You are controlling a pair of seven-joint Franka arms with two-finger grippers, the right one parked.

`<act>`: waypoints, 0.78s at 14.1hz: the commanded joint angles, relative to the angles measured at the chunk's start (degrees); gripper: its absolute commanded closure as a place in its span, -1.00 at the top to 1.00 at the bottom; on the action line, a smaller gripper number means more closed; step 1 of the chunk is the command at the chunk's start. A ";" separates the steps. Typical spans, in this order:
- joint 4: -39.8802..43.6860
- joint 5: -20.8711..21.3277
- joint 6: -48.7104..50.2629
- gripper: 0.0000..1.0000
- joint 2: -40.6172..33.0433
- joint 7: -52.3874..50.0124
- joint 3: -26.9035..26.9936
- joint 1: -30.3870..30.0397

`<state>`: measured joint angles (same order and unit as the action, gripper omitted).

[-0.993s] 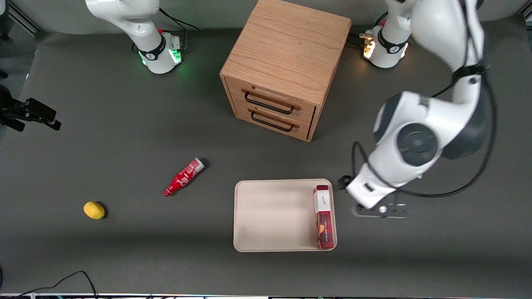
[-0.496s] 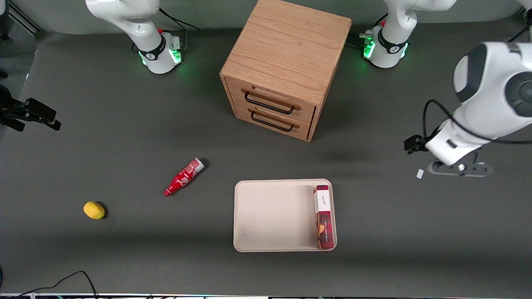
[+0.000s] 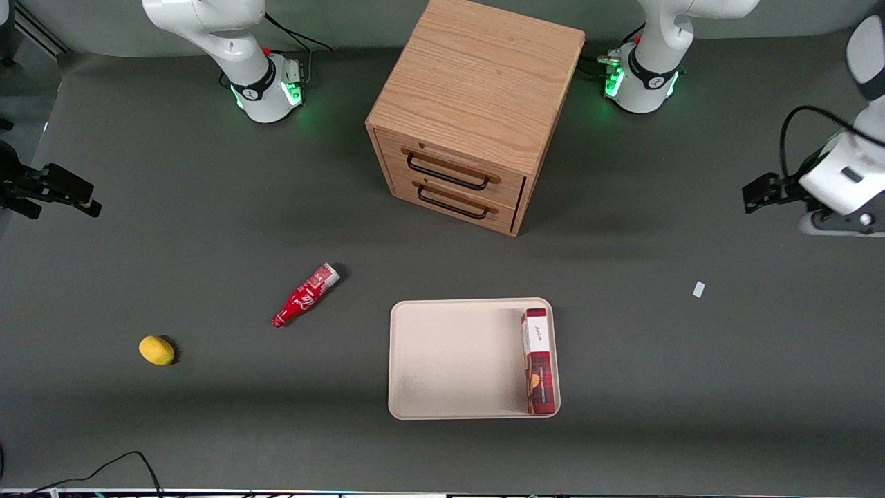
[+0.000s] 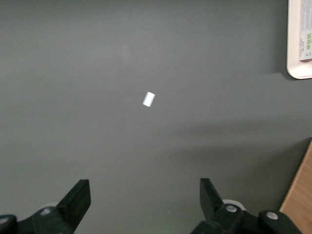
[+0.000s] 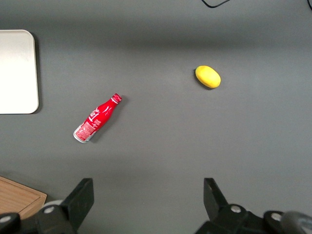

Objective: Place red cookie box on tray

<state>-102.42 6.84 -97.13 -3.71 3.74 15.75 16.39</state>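
On flat cream-beige tray (image 3: 442, 360): slim dark-red plaid cookie box (image 3: 538, 361), lying along rim at working arm's end. Tool (image 4: 145, 195) over bare table, well apart, fingers spread, empty.

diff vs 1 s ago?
The left arm's hand, open and empty, pulled up from beside the tray toward the working arm's end of the table. The red cookie box stayed in the tray; bottle, lemon and cabinet unchanged.
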 commanded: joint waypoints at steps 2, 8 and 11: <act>6.61 0.90 4.66 1.00 1.78 4.61 -3.17 -4.79; 6.79 -5.43 5.02 1.00 2.13 4.61 -3.35 -6.02; 7.14 -5.43 5.02 1.00 2.31 4.44 -3.35 -5.76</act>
<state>-97.48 2.28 -93.86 -2.28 7.30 13.00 11.36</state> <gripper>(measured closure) 0.000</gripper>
